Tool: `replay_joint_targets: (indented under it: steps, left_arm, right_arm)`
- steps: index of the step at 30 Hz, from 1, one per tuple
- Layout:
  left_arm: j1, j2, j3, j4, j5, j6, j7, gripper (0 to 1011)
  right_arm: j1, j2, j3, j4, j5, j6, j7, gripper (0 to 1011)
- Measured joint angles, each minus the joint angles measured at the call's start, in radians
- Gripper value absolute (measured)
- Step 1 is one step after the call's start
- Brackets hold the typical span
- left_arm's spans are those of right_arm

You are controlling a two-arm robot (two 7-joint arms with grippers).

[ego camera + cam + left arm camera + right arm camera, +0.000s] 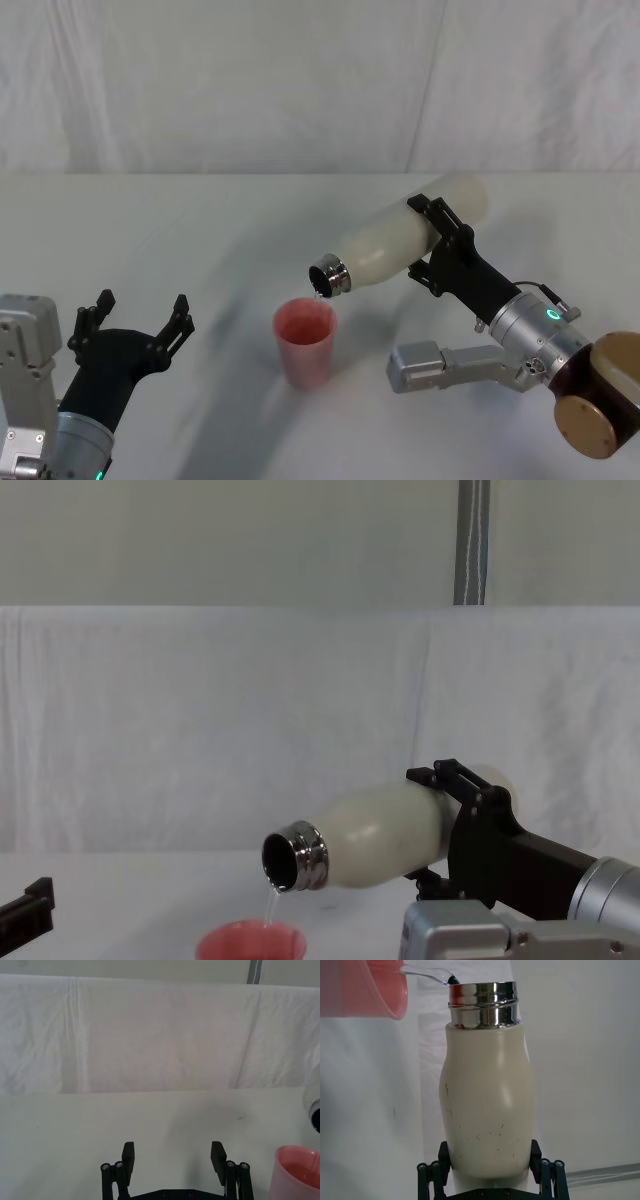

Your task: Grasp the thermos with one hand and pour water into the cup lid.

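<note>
Head view gives us the whole scene: our right gripper is clamped around the body of the thermos, 1 finger on each side, holding it in the air above the table; the thermos is tipped well past level, its base up and away to the right, its steel neck down and to the left; the open mouth hangs just above the rim of the cup lid, which stands upright on the table near the middle.

From the chest view we see a thin stream of water falling from the lower lip of the thermos into the cup lid below it; the mouth and the cup lid are apart, not touching.

Our right wrist view shows the right gripper with its fingers pressed against the cream-white sides of the thermos close to its base; small dark scuffs mark the body.

Our left gripper rests low at the left of the table, well apart from the cup lid; its fingers are spread wide and hold nothing.
</note>
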Motion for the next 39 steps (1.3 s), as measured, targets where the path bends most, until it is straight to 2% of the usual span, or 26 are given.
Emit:
replay_joint_targets:
  steps: [39]
  left_arm:
    - [0.000,0.000,0.000,0.000,0.000,0.000,0.000,1001]
  right_arm:
    - [0.004,0.008,-0.005,0.001,-0.010,0.003,-0.008,952]
